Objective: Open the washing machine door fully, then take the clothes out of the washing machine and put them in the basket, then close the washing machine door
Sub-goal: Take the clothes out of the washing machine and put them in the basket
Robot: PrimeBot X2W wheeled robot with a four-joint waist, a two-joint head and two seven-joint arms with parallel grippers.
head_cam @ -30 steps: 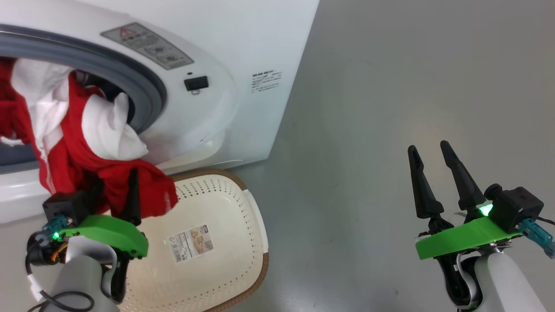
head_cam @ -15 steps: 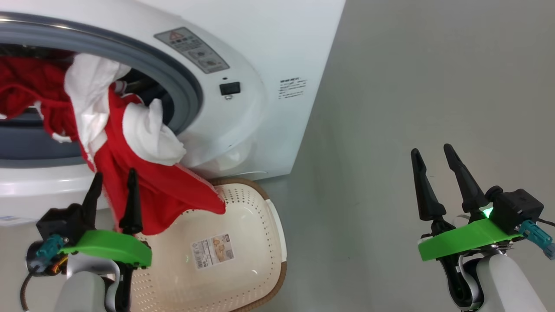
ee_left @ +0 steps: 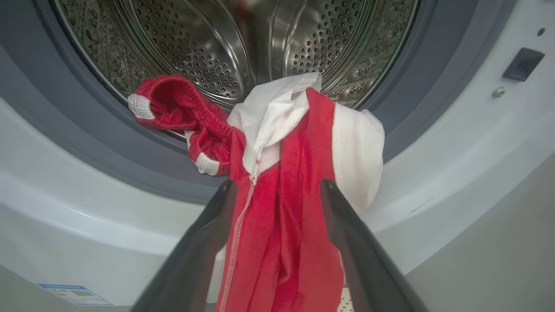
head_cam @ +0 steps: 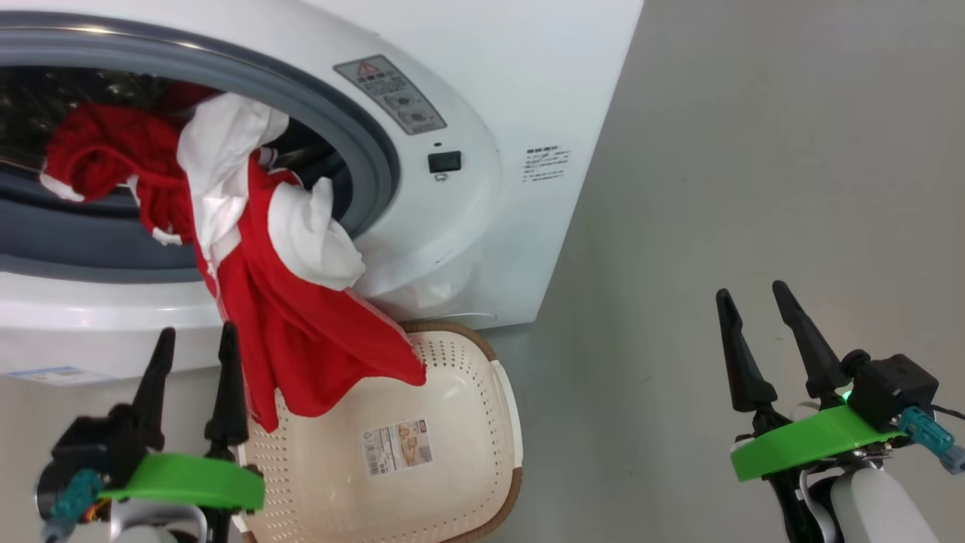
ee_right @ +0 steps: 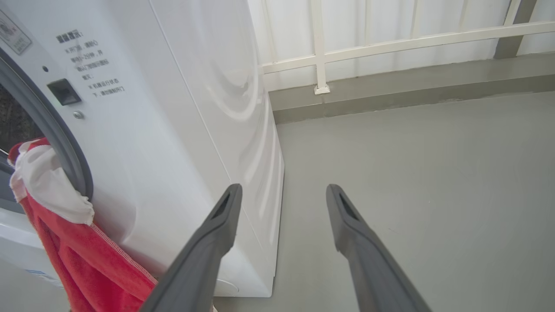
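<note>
We see the big white front-loading washing machine (head_cam: 490, 226) with its round mouth open, grey rubber ring (ee_left: 108, 143) around a perforated steel drum (ee_left: 217, 43). The soft bright red garments with white panels and trim (head_cam: 301, 324) are half out. One bunched red part lies on the ring at the drum's edge. The rest drapes over the front lip and hangs down the machine's face. The lower end of the garments hangs above the left part of the small cream perforated plastic basket with a brown woven-look rim (head_cam: 513, 422). We cannot tell whether cloth and basket touch.

The basket stands on the grey floor (ee_right: 412, 173), just in front of the machine's lower right corner, and a paper label (head_cam: 397, 446) shows on its bottom.

The left gripper (head_cam: 197, 332) is low in front of the machine, released, its two dark fingers spread. In its wrist view the red cloth hangs beyond the gap and neither finger presses on it. In the head view the inner finger is just beside the cloth's edge.

The right gripper (head_cam: 752, 290) is well off to the right over bare floor, also released, fingers apart. A white railing (ee_right: 321, 56) stands behind the machine.
</note>
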